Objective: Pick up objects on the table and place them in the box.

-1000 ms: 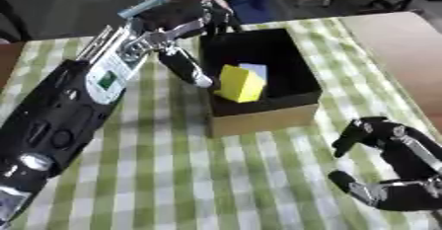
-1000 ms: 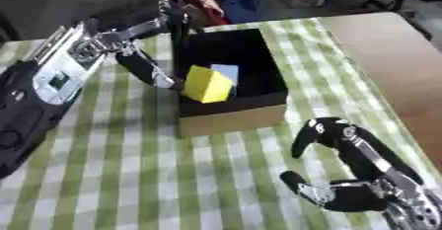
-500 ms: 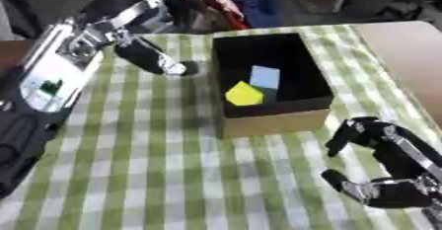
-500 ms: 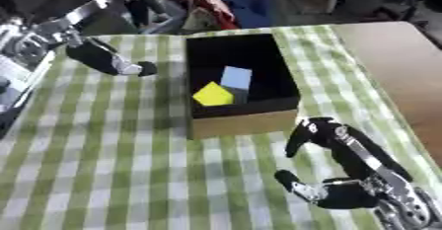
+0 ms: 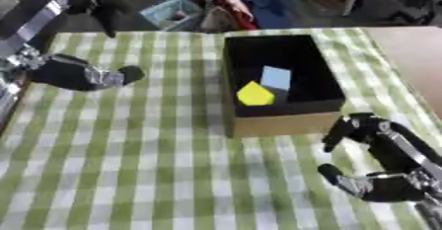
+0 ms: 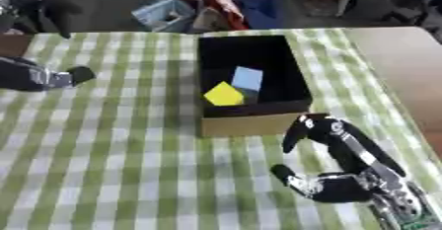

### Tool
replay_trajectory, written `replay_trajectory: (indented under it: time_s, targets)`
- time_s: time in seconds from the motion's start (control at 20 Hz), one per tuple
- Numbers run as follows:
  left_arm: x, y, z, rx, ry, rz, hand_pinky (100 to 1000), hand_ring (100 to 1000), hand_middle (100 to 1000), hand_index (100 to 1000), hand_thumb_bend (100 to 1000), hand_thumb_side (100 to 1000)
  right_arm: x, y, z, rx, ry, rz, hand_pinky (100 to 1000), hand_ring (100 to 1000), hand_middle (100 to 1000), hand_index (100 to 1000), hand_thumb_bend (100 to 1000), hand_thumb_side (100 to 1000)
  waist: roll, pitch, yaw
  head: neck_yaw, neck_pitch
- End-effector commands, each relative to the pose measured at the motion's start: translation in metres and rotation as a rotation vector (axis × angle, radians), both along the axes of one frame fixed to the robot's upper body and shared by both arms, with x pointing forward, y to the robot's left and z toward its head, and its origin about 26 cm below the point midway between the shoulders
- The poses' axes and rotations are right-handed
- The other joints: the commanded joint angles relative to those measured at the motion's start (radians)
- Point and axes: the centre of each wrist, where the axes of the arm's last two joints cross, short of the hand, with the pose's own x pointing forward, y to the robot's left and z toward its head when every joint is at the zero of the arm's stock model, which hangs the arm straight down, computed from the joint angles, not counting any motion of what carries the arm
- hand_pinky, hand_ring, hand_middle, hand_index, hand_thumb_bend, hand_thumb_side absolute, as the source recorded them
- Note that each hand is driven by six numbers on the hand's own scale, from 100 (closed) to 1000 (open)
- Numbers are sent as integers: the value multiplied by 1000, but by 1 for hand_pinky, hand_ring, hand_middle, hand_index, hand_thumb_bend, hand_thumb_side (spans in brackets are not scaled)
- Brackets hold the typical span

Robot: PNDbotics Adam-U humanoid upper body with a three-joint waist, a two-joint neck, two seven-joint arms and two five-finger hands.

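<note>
I can read no writing or brand on anything here; the only label-like thing is a green patch at the near right corner of the right eye view, on my right arm, and it is too blurred to make out. The box point(image 5: 280, 78) sits on the green and white checked cloth point(image 5: 155, 165) toward the far middle of the table point(image 5: 406, 51), black inside with a plain brown cardboard front wall. Inside it lie a yellow block point(image 5: 255, 94) at the near left and a pale blue block point(image 5: 276, 78) just beside it on the far right, the two touching or nearly so. To the right of the cloth the bare wooden table top shows. Beyond the far edge of the table there is clutter: a light blue basket point(image 5: 175, 13) and a heap of red and blue cloth point(image 5: 250, 2). Nothing stands between my hands and the box. My left hand point(image 5: 82, 73) is out at the far left over the cloth, well apart from the box, the thumb stretched to the right and other fingers reaching up toward the far edge, spread and holding nothing. My right hand point(image 6: 332, 162) hovers near the right corner, just in front of the box's front wall, with fingers and thumb loosely curved like an open claw, empty.
</note>
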Motion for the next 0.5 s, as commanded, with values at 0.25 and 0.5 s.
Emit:
replay_trajectory:
  time_s: [0.25, 0.5]
  targets:
    - [-16, 16, -18, -173, 11, 85, 598, 484, 462, 704, 573, 124, -2, -8, 8, 3, -37, -48, 670, 536, 508, 568, 390, 100, -3, -6, 28, -2, 34]
    - [-18, 16, -43, -242, 75, 112, 597, 482, 459, 701, 563, 135, -3, -11, 8, 15, -43, -75, 670, 536, 508, 568, 389, 100, -8, 4, 47, 0, 53]
